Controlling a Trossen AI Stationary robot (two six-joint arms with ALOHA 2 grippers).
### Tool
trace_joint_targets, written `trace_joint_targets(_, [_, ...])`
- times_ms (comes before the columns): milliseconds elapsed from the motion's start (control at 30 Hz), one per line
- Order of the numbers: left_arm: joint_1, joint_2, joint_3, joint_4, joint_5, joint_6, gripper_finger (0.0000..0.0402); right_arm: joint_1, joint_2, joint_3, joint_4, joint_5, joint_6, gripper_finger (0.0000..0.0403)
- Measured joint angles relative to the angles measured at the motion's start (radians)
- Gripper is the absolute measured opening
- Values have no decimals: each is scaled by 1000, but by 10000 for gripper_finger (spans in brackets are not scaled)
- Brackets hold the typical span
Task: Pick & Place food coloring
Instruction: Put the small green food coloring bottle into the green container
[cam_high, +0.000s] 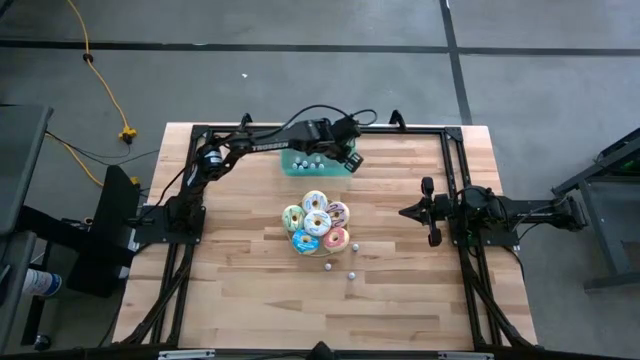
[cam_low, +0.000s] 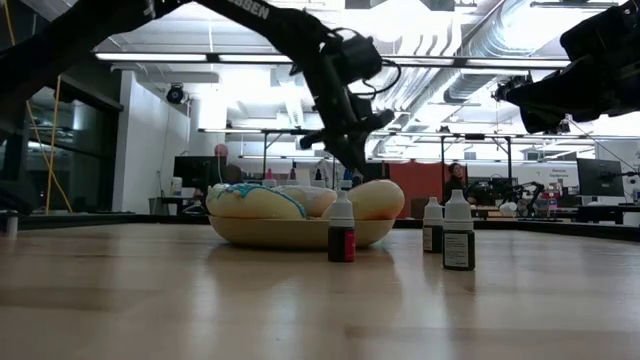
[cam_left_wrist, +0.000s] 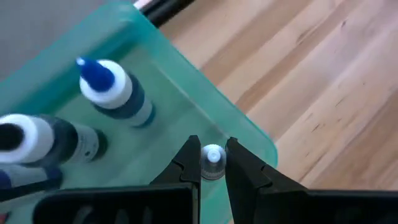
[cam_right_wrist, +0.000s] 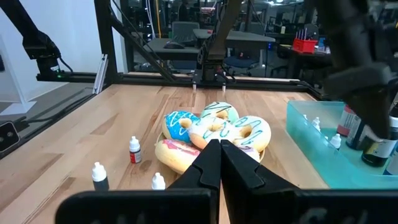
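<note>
My left gripper (cam_left_wrist: 212, 163) hangs over the right end of the translucent teal tray (cam_high: 300, 166) at the table's far side. It is shut on a tiny food coloring bottle (cam_left_wrist: 212, 157). Other bottles lie in the tray, one with a blue tip (cam_left_wrist: 115, 93) and one dark (cam_left_wrist: 43, 142). Three more bottles (cam_low: 341, 232) (cam_low: 432, 225) (cam_low: 458, 232) stand on their bases on the table, near a plate of frosted donuts (cam_high: 316, 222). My right gripper (cam_right_wrist: 219, 152) waits shut at the table's right, touching nothing. My left gripper pinches the tiny bottle between its two fingers, whose tips stand on either side of the bottle's white cap (cam_left_wrist: 213, 153). The fingers slant down from above. The bottle's body is hidden behind the fingers. It sits over the tray's end by the corner; whether it touches the tray floor I cannot tell.
The donut plate (cam_low: 300, 232) stands at the table's middle, between the tray and the loose bottles (cam_high: 326, 266) (cam_high: 351, 276) (cam_high: 354, 246). Black frame rails (cam_high: 420, 130) run along the table's far and side edges. Bare wood (cam_high: 240, 290) lies toward the near edge.
</note>
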Motion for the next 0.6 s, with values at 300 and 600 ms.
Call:
trace_joint_targets(300, [-7, 0, -113, 70, -79, -43, 28, 0, 0, 0, -1, 0, 0, 0])
trace_joint_targets(600, [-7, 0, -172, 107, -208, -226, 28, 0, 0, 0, 1, 0, 0, 0])
